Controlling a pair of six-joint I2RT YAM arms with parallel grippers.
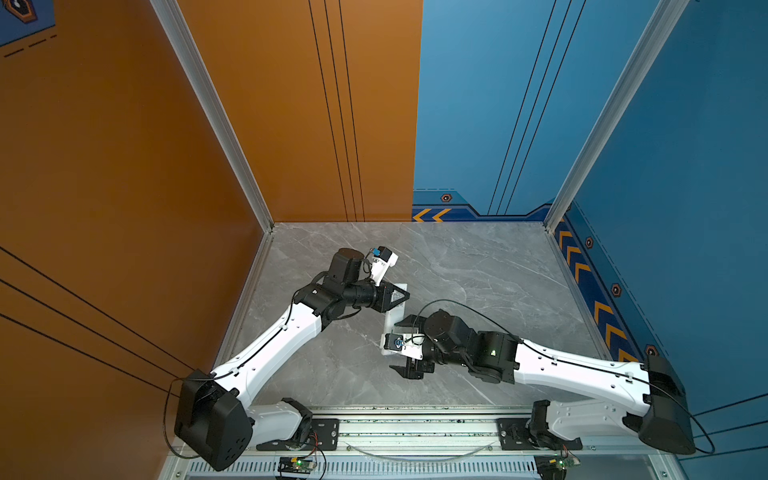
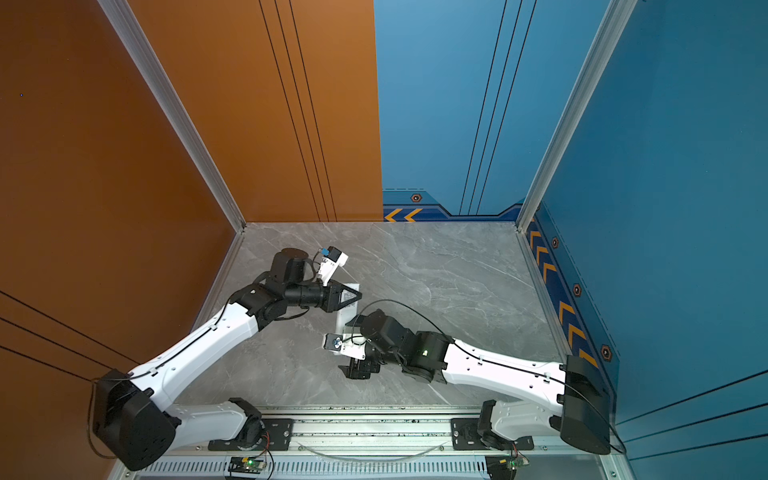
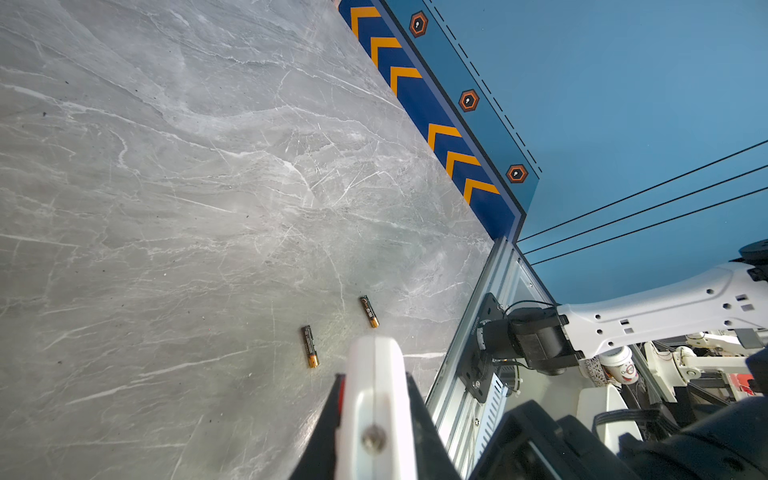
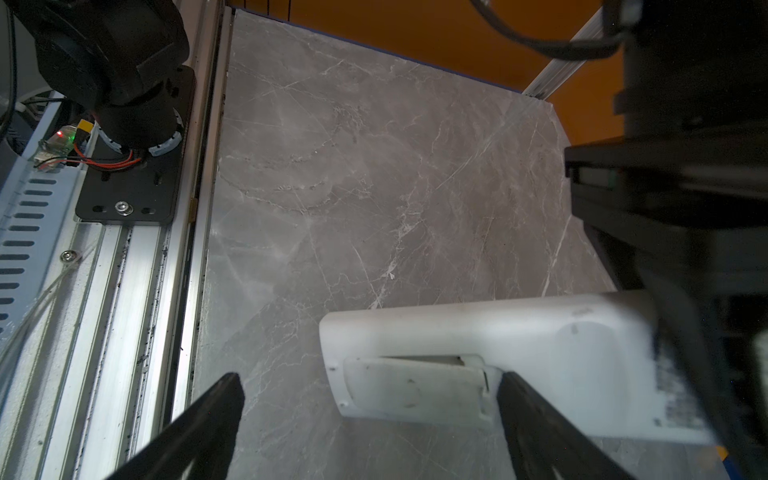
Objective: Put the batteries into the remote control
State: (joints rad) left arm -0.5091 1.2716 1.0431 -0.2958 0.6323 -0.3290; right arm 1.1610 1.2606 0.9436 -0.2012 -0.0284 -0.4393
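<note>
White plastic, stiff and smooth, is what is shown of the remote control. It is clamped at its far end between the closed jaws of the left gripper, plain back turned up, and its near end is reached out toward the right gripper. That gripper's jaws are spread wide and nothing is held in them. One fingertip is seen just beside the end of the battery cover; whether it is touched cannot be told. A thin dark gap is seen along one edge of the cover, so it is judged to be partly lifted rather than removed.

The batteries are left lying on the grey marble table, near each other but apart, toward the near right. They cannot be made out in both top views.

The remote is judged light and rigid but slick. Being held by one end only, it may be levered round if the cover is pushed hard, and the thin cover could be cracked. The batteries are judged small, hard and prone to rolling. Each would best be taken across the middle of its dark body, clear of the gold end.

Print is carried on the batteries, and a grey label on the remote's back, but no word can be read.
</note>
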